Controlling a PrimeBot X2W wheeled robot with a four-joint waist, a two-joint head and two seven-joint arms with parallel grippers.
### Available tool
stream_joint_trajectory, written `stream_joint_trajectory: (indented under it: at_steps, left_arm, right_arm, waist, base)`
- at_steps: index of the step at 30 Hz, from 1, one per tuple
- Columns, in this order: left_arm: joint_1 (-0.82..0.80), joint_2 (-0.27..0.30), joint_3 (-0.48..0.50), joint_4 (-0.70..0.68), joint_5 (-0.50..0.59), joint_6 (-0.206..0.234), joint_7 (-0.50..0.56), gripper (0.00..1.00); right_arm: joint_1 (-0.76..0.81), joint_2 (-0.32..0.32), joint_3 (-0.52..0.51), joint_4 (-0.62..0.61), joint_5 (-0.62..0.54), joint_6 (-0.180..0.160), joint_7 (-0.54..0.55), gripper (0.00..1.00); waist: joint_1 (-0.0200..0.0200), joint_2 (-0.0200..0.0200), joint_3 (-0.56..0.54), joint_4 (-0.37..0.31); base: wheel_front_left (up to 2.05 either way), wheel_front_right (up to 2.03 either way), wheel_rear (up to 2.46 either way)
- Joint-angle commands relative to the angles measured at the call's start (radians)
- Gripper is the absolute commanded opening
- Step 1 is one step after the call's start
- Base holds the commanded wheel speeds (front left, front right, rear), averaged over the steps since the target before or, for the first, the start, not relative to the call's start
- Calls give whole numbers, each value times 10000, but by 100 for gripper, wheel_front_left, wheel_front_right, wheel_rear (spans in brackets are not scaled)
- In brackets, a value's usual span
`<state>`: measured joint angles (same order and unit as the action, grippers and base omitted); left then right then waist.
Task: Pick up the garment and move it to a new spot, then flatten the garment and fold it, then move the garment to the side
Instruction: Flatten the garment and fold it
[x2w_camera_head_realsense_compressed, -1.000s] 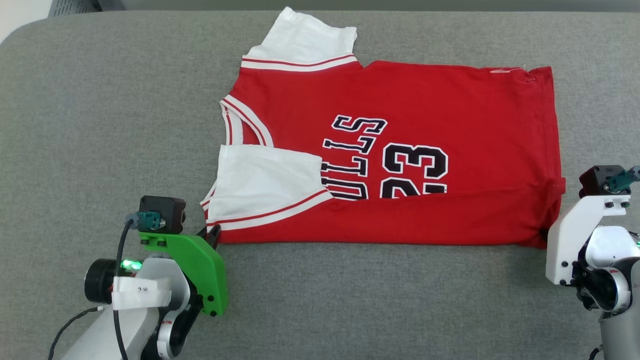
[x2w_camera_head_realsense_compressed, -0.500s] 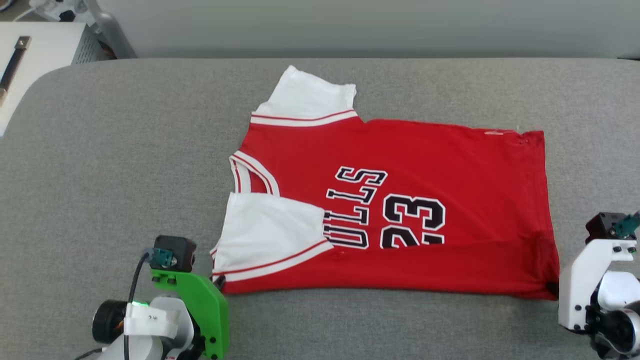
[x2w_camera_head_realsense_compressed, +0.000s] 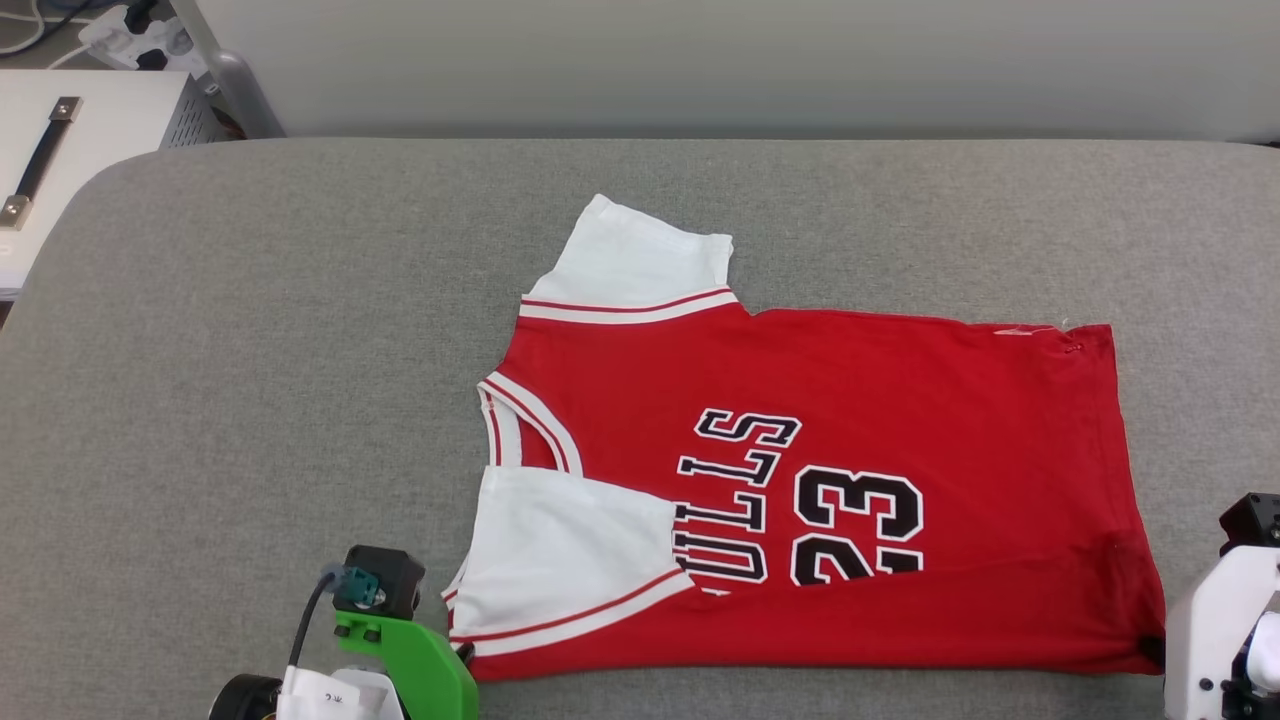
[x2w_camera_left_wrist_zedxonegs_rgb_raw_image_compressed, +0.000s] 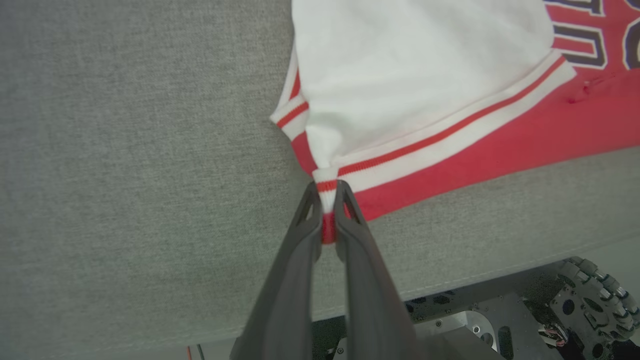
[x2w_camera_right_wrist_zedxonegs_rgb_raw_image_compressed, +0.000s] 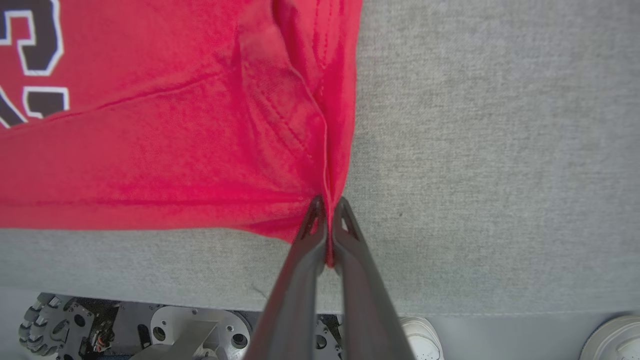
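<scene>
Grey woven fabric surface (x2w_camera_head_realsense_compressed: 250, 420), rounded at the corners, spans the head view. Behind it is a pale wall, and off its far left corner stands a white metal cabinet (x2w_camera_head_realsense_compressed: 100, 130) with a dark strap handle.

You have the garment (x2w_camera_head_realsense_compressed: 900, 390), a red soft-fabric T-shirt with white short sleeves, lying flat right of centre, with the collar toward your left and the hem toward your right. Its near long edge is folded up over the body. The fold hides the lower part of the black-and-white lettering (x2w_camera_head_realsense_compressed: 800, 500), and the near white sleeve (x2w_camera_head_realsense_compressed: 570, 550) lies on the red front. The far white sleeve (x2w_camera_head_realsense_compressed: 640, 260) is spread flat, pointing away from you.

Your left gripper (x2w_camera_left_wrist_zedxonegs_rgb_raw_image_compressed: 327, 197) has its jaws nearly together, pinching the red-white striped corner at the near sleeve seam. Fabric shows between the fingers.

Your right gripper (x2w_camera_right_wrist_zedxonegs_rgb_raw_image_compressed: 327, 207) also has its jaws nearly together, pinching the red near hem corner. Creases fan out from the pinch.

Both pinched corners sit close to the surface's front edge. Below that edge, the right wrist view shows the metal wheeled base (x2w_camera_right_wrist_zedxonegs_rgb_raw_image_compressed: 190, 330) and what looks like a white shoe (x2w_camera_right_wrist_zedxonegs_rgb_raw_image_compressed: 417, 335) on the floor.
</scene>
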<state>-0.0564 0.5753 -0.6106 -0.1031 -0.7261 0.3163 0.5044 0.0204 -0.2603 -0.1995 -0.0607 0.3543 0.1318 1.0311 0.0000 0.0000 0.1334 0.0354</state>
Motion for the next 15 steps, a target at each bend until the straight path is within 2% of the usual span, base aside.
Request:
stream_joint_trajectory:
  at_steps: [1, 15]
  left_arm:
    - [60, 17, -14, 123, -26, -42, 59, 0]
    - [-441, -350, -189, 1290, -59, -542, -262, 0]
  right_arm:
    - [116, -30, -55, 34, -62, -11, 8, 0]
    - [-83, 166, 153, 922, -308, -11, -554, 0]
  waist:
    - [0, 0, 131, -6]
    - [0, 0, 427, 63]
  base:
    - [0, 0, 0]
    - [0, 0, 0]
